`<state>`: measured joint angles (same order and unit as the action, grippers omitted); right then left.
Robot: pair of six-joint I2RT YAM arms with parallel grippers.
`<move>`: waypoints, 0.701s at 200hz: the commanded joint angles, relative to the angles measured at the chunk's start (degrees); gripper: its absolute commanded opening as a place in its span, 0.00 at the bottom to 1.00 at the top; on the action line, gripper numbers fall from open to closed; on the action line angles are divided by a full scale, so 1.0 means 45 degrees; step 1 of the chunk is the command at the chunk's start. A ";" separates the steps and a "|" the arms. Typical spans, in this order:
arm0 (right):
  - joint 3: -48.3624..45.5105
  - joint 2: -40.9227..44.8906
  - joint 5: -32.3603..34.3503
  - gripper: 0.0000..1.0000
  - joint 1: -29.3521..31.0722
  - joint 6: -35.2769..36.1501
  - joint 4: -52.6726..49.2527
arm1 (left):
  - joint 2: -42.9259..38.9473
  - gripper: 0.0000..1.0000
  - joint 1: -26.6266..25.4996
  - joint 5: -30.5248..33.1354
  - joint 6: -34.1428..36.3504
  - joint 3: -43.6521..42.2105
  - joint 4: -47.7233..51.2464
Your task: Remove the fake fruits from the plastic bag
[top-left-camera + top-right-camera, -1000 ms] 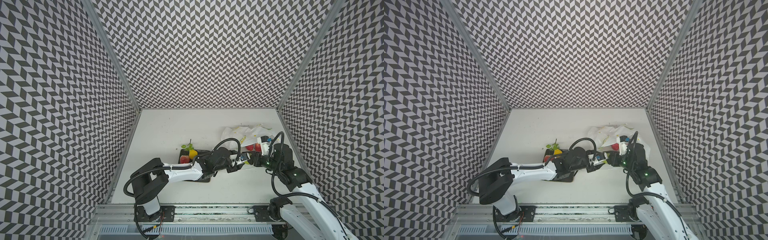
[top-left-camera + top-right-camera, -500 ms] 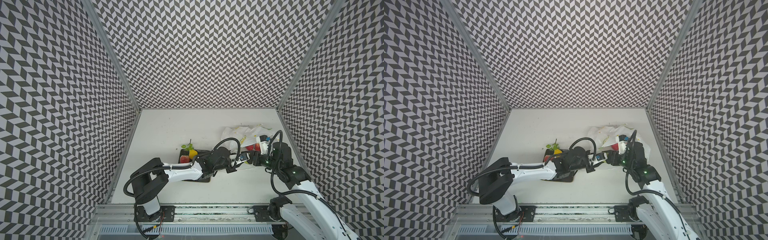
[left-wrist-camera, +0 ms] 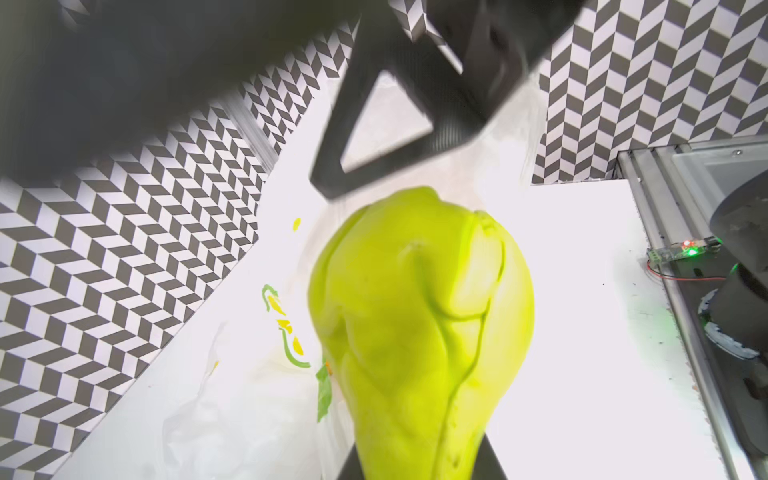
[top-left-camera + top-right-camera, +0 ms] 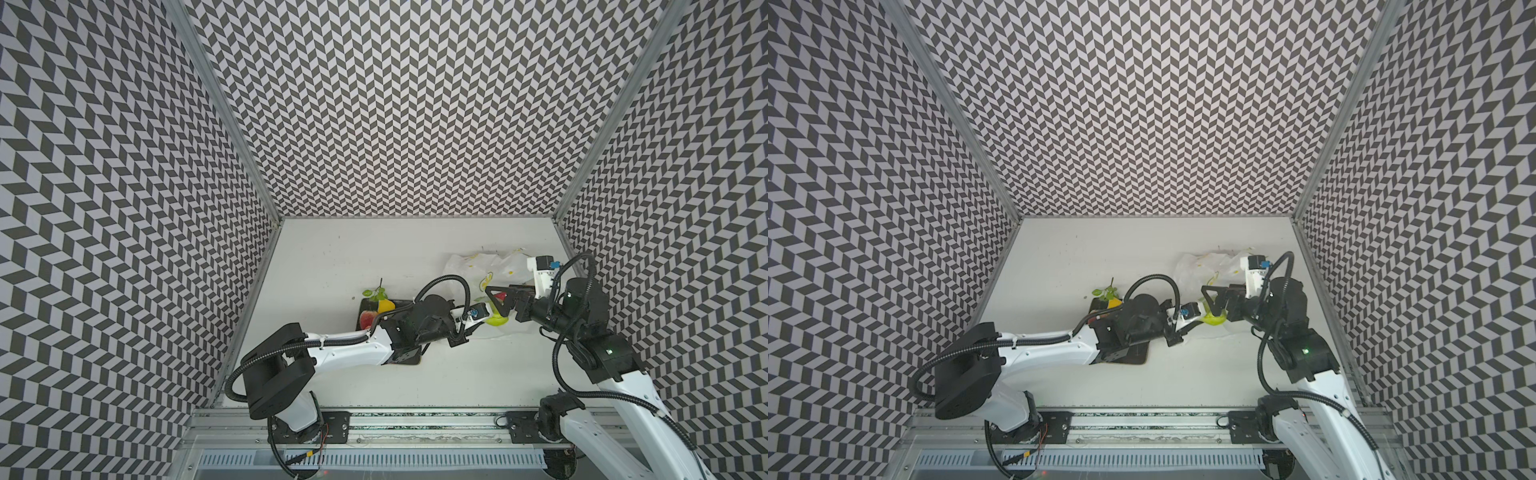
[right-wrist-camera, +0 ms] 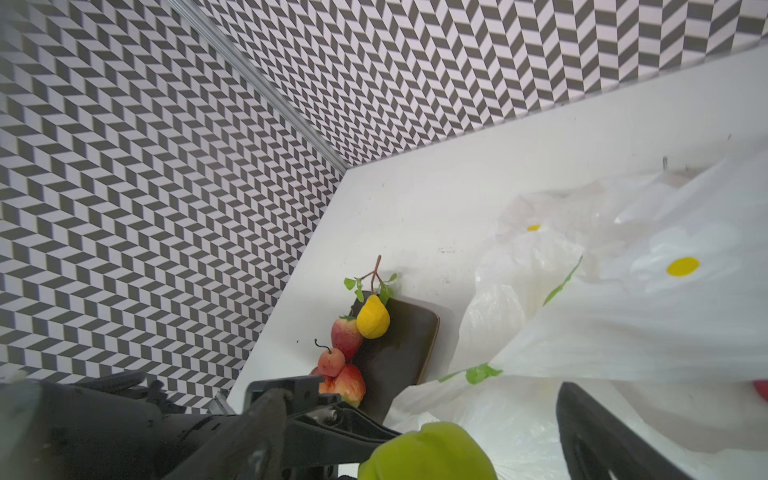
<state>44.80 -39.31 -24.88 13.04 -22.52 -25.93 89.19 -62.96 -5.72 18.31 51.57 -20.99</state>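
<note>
A lime-green fake fruit hangs just above the table beside the plastic bag (image 4: 490,266), and my left gripper (image 4: 484,316) is shut on its narrow end. The green fruit shows in both top views. My right gripper (image 4: 505,308) stands open around the green fruit's far end, with one triangular finger (image 3: 374,137) above it and not pressing on it. Inside the bag's mouth lies a red fruit (image 4: 501,296). A yellow lemon (image 5: 373,318) with a leafy twig and three red fruits (image 5: 347,334) rest on the dark plate (image 5: 399,345).
The crinkled bag (image 5: 623,311) spreads toward the back right, close to the right wall. The dark plate (image 4: 401,304) lies partly under my left arm, left of centre. Patterned walls close in the left, right and back sides.
My left jaws have closed on the green fruit while my right jaws have spread wide and let go of it. The right arm has drawn back a little to the right.
</note>
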 commanded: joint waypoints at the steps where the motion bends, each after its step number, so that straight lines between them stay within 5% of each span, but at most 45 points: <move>1: 0.0468 0.0548 0.0015 0.99 -0.0021 -0.0135 0.0784 | -0.0781 0.00 -0.0172 0.0220 -0.0518 -0.0469 -0.0200; 58: 0.0633 0.0982 0.0463 0.99 -0.0026 -0.0131 0.0625 | -0.4227 0.00 -0.0495 0.2057 -0.3071 -0.2098 0.1701; 103: 0.0198 0.0960 0.0413 0.99 -0.0018 -0.0214 0.0978 | -0.8162 0.00 -0.0995 0.4151 -0.7792 -0.4165 0.3809; 140: 0.0051 0.0903 0.0510 0.99 -0.0014 -0.0158 0.0988 | -0.9346 0.00 -0.1965 0.5612 -1.1896 -0.4760 0.6690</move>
<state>45.89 -35.31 -23.70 13.04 -23.24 -24.82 48.45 -69.58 13.26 -18.39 31.42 -2.33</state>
